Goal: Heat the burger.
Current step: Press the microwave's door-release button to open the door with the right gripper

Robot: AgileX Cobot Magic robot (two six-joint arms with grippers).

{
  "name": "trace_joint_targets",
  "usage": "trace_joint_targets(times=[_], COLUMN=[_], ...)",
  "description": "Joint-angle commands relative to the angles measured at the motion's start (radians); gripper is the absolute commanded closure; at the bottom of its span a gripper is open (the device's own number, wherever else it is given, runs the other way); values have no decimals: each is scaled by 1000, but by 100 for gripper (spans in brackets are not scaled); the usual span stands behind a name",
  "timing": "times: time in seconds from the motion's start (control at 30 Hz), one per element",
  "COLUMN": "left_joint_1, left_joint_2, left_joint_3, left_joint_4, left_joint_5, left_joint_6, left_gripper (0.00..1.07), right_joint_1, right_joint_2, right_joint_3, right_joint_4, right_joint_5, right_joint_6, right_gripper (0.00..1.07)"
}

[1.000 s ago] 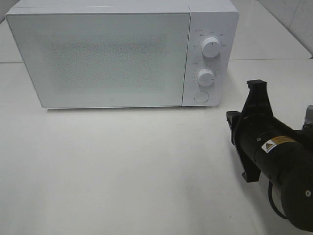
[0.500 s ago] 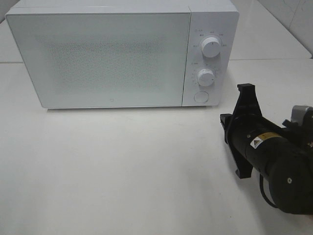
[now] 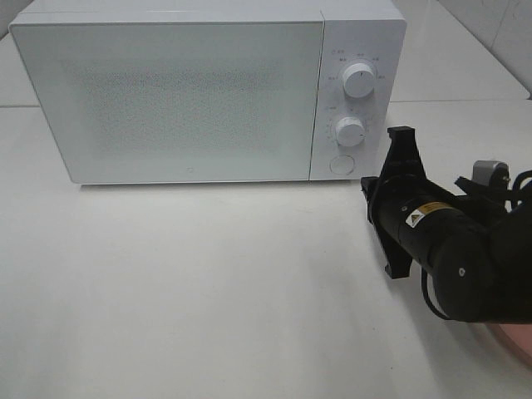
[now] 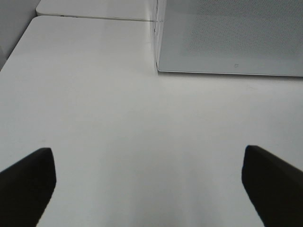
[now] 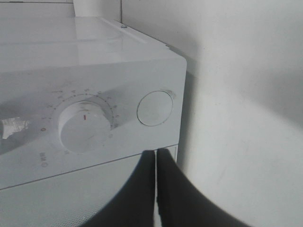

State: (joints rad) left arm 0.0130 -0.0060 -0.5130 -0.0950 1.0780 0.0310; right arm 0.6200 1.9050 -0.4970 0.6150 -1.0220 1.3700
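Right wrist view finds the right hand (image 5: 155,156), fingers together, near the microwave (image 5: 94,56)'s round button (image 5: 155,108), which likely needs a square, centred push to open the door, while the left hand (image 4: 149,172) hangs spread above the counter (image 4: 118,118) and the burger is out of sight.

The frosted microwave (image 3: 191,91) door hides its inside; the pink plate (image 3: 519,339) and the right arm are cut off at the edge.
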Motion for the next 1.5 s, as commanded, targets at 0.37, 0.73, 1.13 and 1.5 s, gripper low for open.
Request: trace_joint_targets(times=[0.37, 0.73, 1.13, 1.5], left_joint_1=[-2, -2, -2, -2], left_joint_2=[-16, -16, -16, -16], left_joint_3=[-1, -1, -1, -1], left_joint_4=[0, 0, 0, 0], left_joint_5=[-11, -11, -11, -11], left_joint_6=[-5, -5, -5, -5], left_gripper=[6, 6, 6, 6], right_joint_1=[-17, -55, -62, -62], right_joint_2=[121, 170, 221, 248], right_joint_3=[-179, -267, -338, -345], right_joint_4=[83, 18, 45, 103], right_joint_5=[52, 77, 94, 83], right_joint_6=[-1, -1, -20, -50], right_gripper=[107, 107, 107, 107])
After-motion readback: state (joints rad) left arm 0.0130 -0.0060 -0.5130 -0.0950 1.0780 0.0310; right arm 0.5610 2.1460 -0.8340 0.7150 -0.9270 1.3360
